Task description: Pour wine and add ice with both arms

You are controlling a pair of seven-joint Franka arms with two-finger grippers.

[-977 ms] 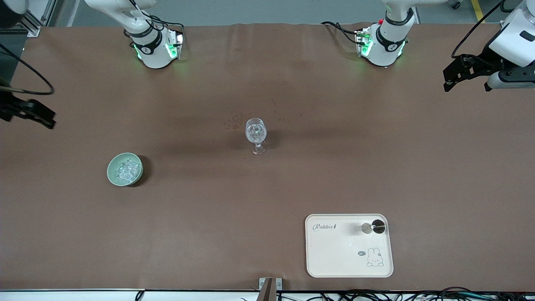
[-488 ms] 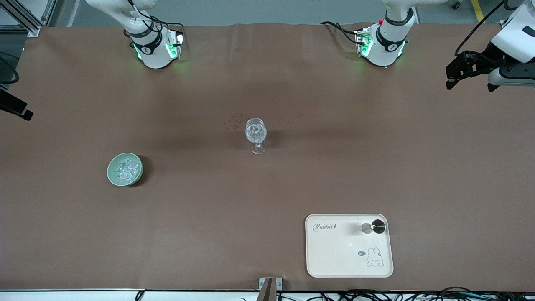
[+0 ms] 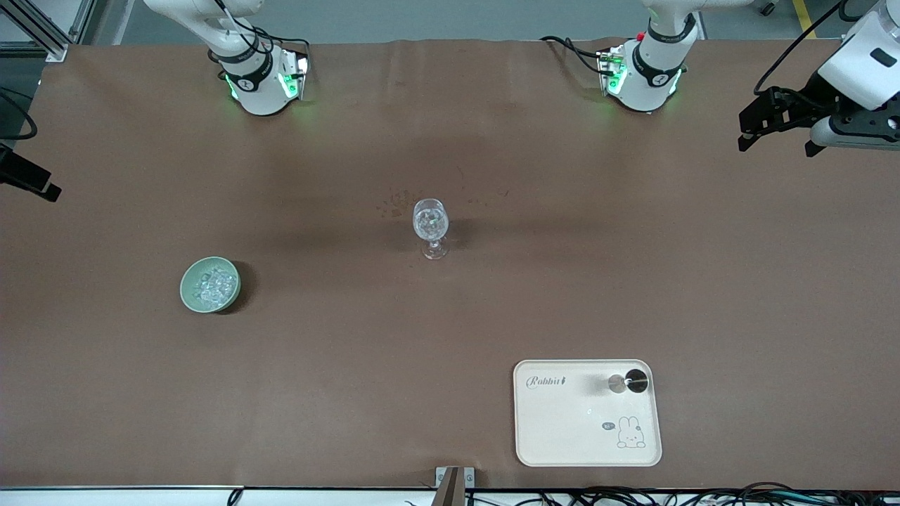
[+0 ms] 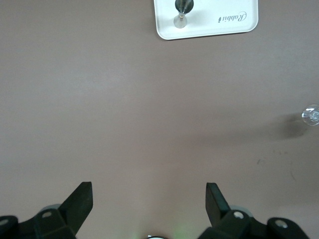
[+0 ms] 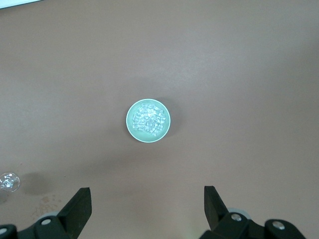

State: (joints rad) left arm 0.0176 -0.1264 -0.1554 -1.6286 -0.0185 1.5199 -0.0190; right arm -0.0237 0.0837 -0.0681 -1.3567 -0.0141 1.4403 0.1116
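wine glass [image 3: 430, 226] stands upright mid-table, used here as the landmark. pale green bowl [image 3: 210, 283] sits toward the right arm's end of the table from the glass and a bit nearer the front camera – the ice [image 3: 216, 284] is heaped inside it. cream rabbit tray [image 3: 562, 429] lies nearer the front camera than the glass, toward the left arm's end, with a small stemmed cup [image 3: 618, 384] standing in its corner. left gripper [image 4: 148, 200] hangs over the table's left-arm end, well apart from the glass, fingers spread wide, empty. right gripper [image 5: 147, 200] – high over the right-arm end, fingers wide, empty.
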